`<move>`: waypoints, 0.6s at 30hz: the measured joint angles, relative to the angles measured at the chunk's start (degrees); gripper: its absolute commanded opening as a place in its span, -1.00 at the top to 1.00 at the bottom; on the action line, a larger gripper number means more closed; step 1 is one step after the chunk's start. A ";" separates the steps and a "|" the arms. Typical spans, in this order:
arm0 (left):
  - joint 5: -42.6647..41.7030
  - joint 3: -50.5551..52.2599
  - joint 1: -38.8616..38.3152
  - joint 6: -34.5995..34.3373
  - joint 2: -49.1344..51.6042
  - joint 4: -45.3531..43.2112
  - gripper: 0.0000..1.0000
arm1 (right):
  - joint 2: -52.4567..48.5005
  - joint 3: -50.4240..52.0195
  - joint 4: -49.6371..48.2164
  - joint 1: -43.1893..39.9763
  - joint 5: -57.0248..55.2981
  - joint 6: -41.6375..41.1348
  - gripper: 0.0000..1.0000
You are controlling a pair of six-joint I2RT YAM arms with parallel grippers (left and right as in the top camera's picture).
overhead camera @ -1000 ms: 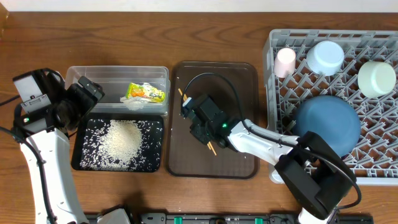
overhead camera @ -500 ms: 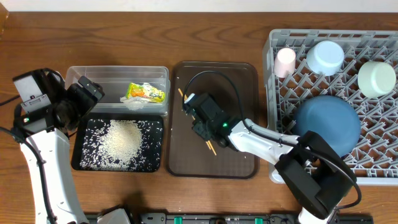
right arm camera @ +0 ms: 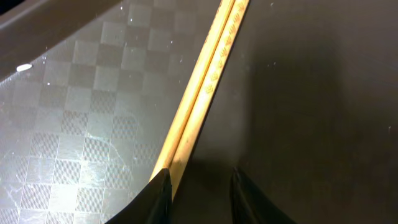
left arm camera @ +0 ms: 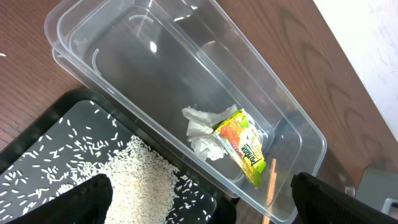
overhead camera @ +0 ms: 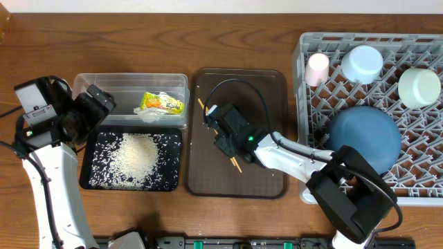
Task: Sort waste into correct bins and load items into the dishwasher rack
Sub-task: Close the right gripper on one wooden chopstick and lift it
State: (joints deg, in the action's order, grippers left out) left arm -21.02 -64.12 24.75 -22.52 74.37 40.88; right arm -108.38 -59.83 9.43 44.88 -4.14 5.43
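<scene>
The wooden chopsticks (right arm camera: 205,93) lie side by side on the brown serving tray (overhead camera: 266,90). My right gripper (right arm camera: 200,193) is low over them, jaws narrow but open. The pair rests against the left finger (right arm camera: 158,196), and a dark gap separates it from the right one. My left gripper (left arm camera: 205,211) hangs wide open and empty over the near edges of both bins. The clear tub (overhead camera: 131,86) holds the yellow-green wrapper (left arm camera: 242,143) and white tissue (left arm camera: 202,130). Rice (overhead camera: 136,155) is heaped in the black tray (overhead camera: 88,176).
The grey dishwasher rack (overhead camera: 304,104) stands at the right. In it are a pink cup (overhead camera: 317,69), a light blue bowl (overhead camera: 363,63), a pale green bowl (overhead camera: 419,88) and a dark blue bowl (overhead camera: 365,138), all upside down. The right arm stretches from the rack's front corner.
My right gripper has edged slightly right and toward the back over the chopsticks. The left arm and everything else are unchanged.
</scene>
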 measured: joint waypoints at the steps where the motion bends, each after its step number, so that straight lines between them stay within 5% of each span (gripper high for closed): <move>1: 0.00 0.00 0.00 0.00 0.00 0.00 -0.90 | 0.00 0.00 0.11 0.00 0.09 -0.02 0.41; 10: 0.00 0.00 0.00 0.02 0.00 0.00 -0.89 | -0.68 0.00 0.98 0.02 0.31 -0.02 0.42; 18: 0.00 0.00 0.00 0.02 0.00 0.00 -0.90 | -0.68 -0.07 2.14 0.24 0.72 -0.42 0.81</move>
State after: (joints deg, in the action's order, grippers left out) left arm -21.02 -64.12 24.75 -22.50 74.37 40.88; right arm -109.06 -59.90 11.57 45.12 -3.42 5.02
